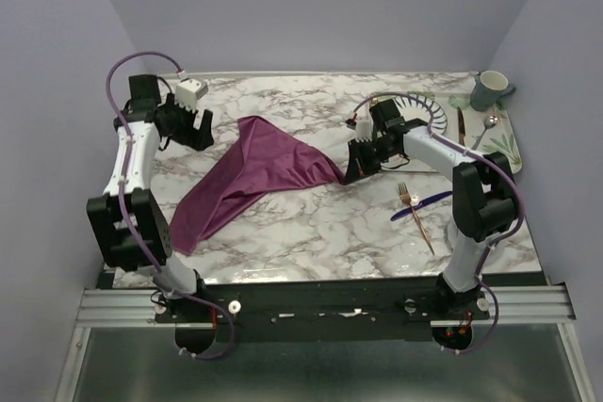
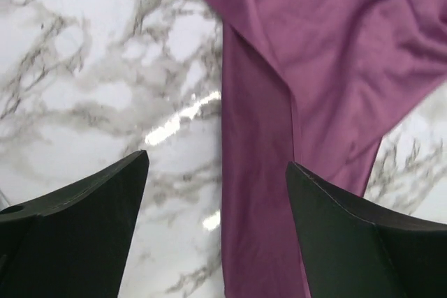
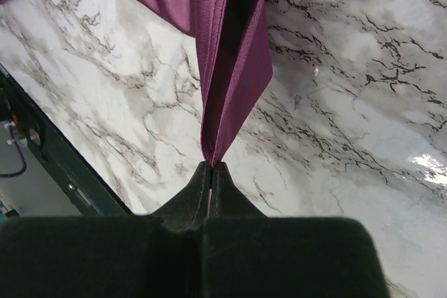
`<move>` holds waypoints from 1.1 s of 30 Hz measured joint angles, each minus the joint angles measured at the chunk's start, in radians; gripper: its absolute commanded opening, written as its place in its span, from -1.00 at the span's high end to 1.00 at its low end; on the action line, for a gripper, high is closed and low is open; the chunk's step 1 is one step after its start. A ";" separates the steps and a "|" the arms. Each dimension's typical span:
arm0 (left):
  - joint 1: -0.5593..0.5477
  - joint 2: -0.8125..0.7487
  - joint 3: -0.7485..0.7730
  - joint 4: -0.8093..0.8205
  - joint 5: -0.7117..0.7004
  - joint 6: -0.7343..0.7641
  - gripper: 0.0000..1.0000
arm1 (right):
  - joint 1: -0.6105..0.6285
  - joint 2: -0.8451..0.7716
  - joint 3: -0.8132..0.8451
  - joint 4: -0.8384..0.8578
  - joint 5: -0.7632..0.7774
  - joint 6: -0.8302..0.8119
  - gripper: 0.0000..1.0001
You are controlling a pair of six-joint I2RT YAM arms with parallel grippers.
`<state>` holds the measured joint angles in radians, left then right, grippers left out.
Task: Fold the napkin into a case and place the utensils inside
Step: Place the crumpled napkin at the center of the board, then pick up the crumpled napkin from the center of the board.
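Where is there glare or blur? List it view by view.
Left wrist: glare streaks on the marble table beside the napkin; left gripper dark, featureless. Right wrist: bright patch at the right edge; right gripper soft-edged, close to the lens. Top external: even light, sheen along the near edge.

One napkin; one fork; two knives; one spoon; one mug; one plate; one tray; two arms, left and right.

Plum napkin: cloth, satin sheen, fine ribbed weave up close. Desk: marble-pattern, smooth, glossy with glare spots. Fork: copper-coloured metal, shiny. Left gripper fingers: matt black, plastic-looking.
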<state>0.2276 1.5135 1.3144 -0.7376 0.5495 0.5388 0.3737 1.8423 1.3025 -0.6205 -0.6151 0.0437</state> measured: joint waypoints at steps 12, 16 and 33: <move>-0.156 0.597 0.485 0.172 -0.072 -0.452 -0.73 | 0.000 0.007 0.016 0.000 0.000 0.000 0.99; -0.164 0.698 0.546 0.176 -0.097 -0.527 -0.70 | 0.000 0.014 0.021 0.000 0.000 0.000 0.99; -0.190 0.886 0.702 0.195 -0.110 -0.675 -0.12 | 0.000 0.017 0.041 -0.013 0.000 -0.009 0.99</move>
<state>0.0380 2.3997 2.0163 -0.5430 0.4397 -0.1364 0.3737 1.8591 1.3437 -0.6338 -0.6151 0.0349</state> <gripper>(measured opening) 0.653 0.015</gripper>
